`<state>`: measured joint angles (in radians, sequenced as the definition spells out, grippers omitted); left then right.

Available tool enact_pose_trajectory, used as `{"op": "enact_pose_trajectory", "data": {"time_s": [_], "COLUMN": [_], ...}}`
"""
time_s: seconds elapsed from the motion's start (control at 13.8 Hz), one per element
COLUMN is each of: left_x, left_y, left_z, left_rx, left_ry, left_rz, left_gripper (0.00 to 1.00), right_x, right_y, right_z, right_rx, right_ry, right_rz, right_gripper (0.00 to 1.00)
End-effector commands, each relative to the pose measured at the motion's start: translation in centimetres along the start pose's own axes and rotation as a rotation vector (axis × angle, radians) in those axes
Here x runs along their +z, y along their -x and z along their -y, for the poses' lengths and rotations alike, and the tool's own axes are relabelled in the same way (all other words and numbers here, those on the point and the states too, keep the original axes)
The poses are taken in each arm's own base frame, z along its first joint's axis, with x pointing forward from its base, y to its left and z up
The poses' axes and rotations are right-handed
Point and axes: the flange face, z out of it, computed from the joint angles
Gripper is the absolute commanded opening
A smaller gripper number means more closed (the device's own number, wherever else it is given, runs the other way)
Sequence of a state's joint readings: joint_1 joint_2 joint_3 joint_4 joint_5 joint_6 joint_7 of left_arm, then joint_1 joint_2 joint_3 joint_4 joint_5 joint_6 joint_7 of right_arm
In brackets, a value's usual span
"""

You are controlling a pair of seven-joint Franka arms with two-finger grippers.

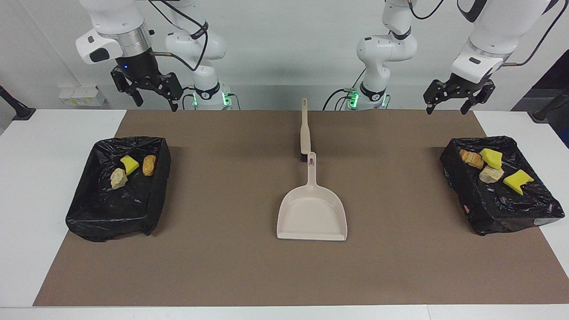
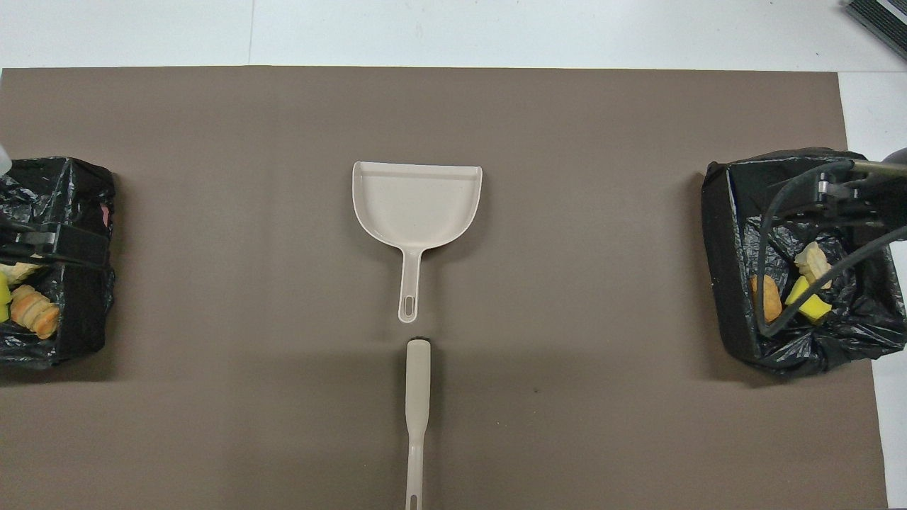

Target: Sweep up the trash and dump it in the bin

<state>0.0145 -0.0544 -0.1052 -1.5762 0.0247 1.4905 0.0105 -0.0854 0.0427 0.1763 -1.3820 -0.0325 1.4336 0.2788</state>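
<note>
Your left black two-finger gripper (image 1: 452, 98) and right black two-finger gripper (image 1: 151, 94): both raised, fingers apart, empty.

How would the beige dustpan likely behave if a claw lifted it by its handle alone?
The dustpan looks like thin moulded plastic, so probably stiff and light. Its wide scoop sits far from the slim handle, so it may droop scoop-first. The smooth handle could slip in a loose grip.

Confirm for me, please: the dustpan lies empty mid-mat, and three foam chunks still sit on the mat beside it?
Not quite. The dustpan is empty mid-mat, but no chunks lie on the mat; the facing view shows the foam chunks all inside the two black-lined bins.
</note>
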Motion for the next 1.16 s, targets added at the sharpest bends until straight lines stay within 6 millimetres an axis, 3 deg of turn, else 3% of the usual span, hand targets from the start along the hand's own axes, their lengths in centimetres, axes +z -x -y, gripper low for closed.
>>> {"op": "enact_pose_trajectory", "data": {"time_s": [0.0,0.29,1.09], "left_x": [-0.2,-0.9,-0.9], "left_y": [-0.2,-1.7,-1.5], "left_z": [0.7,1.0,0.6], "left_rx": [-0.001,-0.009,0.003], "left_ry": [0.025,0.025,0.058], "left_rz": [0.004,-0.123,-0.114], "left_gripper": [1.00,1.00,1.00], "right_x": [-0.2,-0.2,-0.2], "right_y": [0.0,0.0,-0.1], "right_z": [-0.3,-0.3,-0.3], "right_rx": [-0.010,-0.008,-0.008], "right_ry": [-0.003,-0.002,-0.003], "right_rz": [-0.012,-0.013,-0.012], "right_gripper": [1.00,1.00,1.00]}}
